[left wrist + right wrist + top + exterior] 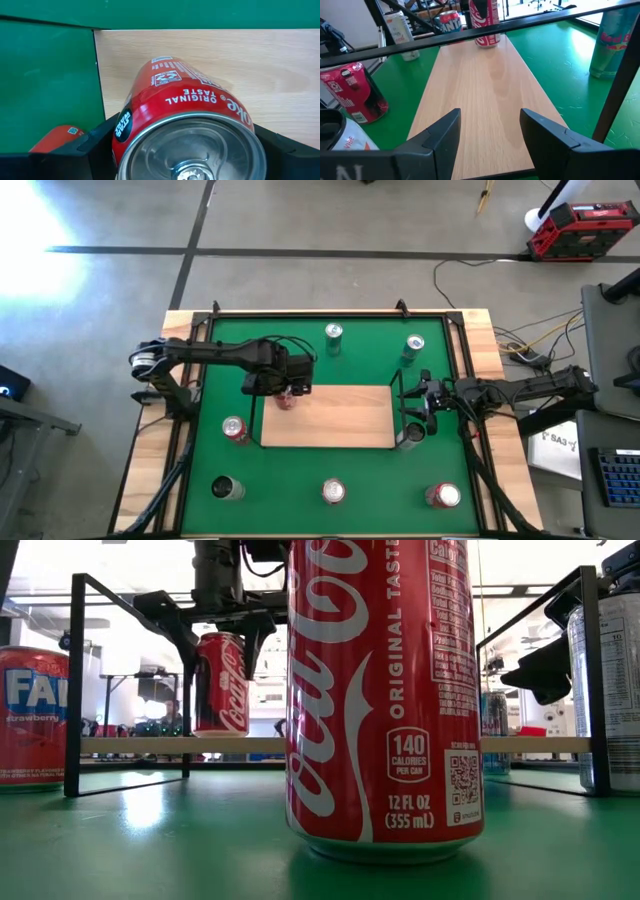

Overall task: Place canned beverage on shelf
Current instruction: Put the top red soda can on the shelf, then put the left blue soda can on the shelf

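Upright on the shelf [340, 420], the Coke can [286, 395] stands between the left pincer [282, 385] fingers.

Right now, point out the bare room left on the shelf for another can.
The shelf is bare from the Coke can at its left end to the right end effector at its right wire end. Crowded only around the left end effector, closed around that can.
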